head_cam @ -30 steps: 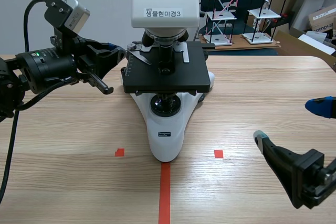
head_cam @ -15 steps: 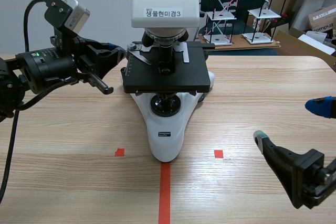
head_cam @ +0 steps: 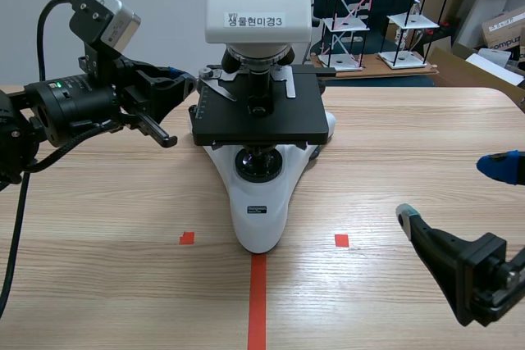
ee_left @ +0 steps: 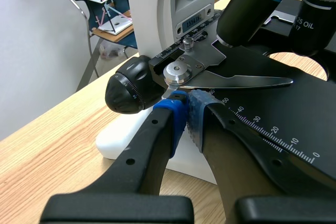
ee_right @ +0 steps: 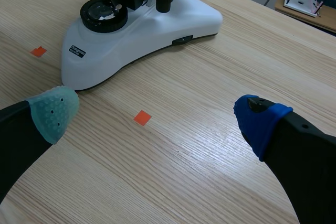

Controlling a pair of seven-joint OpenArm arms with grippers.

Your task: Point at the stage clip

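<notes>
Silver metal stage clip: on black stage
Left gripper: pinched together, empty — tips at clip's pivot
Right gripper: spread wide, empty

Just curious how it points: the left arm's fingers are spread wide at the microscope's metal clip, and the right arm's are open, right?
Not quite: the left wrist view shows the left gripper shut, its tips at the metal clip of the microscope. The right gripper is indeed open.
</notes>
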